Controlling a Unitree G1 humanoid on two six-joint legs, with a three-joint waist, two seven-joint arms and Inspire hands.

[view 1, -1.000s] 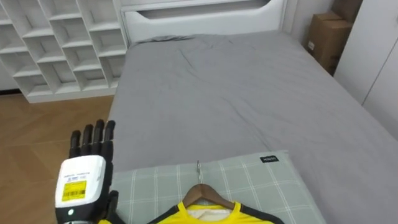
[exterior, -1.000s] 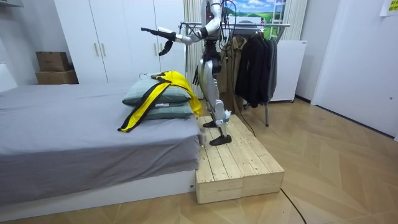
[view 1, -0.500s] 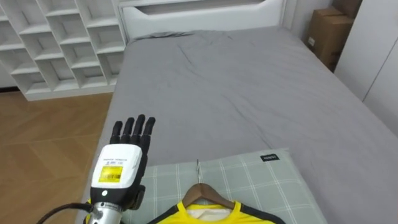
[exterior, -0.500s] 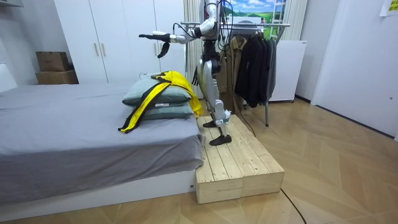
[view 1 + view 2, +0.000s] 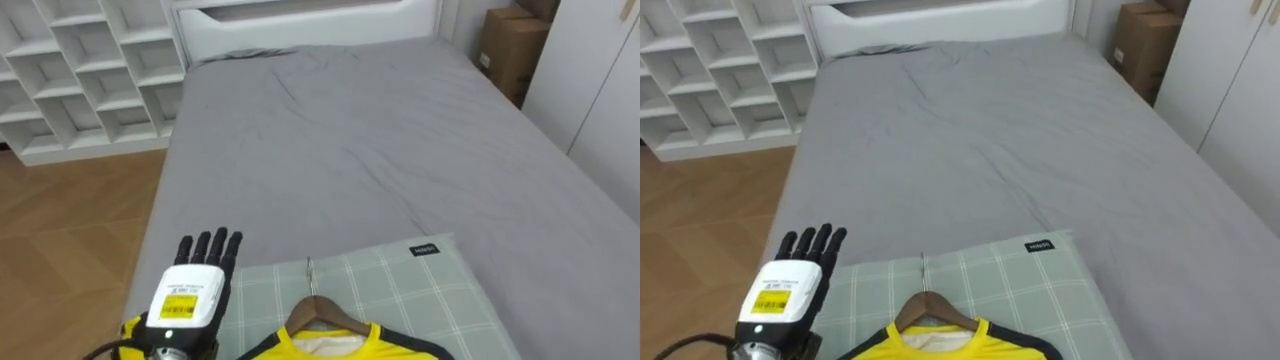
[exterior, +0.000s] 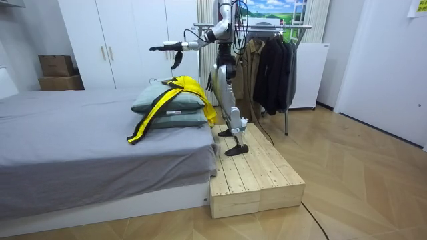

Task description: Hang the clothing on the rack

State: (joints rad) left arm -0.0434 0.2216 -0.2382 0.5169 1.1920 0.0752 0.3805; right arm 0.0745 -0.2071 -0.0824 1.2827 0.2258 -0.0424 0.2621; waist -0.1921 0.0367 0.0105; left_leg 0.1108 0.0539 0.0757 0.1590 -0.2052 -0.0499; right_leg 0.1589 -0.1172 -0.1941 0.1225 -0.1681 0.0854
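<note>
Left eye view looks down the grey bed from its foot end, where a checked green pillow lies. On the pillow rests the yellow shirt, already on its wooden hanger. The hanger's metal hook lies flat and points up the bed. The left robot hand is held out flat above the pillow's left end. Its back faces up and its fingers are straight, so it is open and grips nothing, and it does not touch the shirt.

White shelves stand beyond the bed on the left, their open compartments white inside. A cardboard box stands at the right; what it holds cannot be seen.

Room view shows the robot on a wooden platform at the foot of the bed, with the left arm stretched level above two stacked pillows. The right robot hand hangs by the robot's hip; it is open. Behind the robot a clothes rack holds dark clothes
</note>
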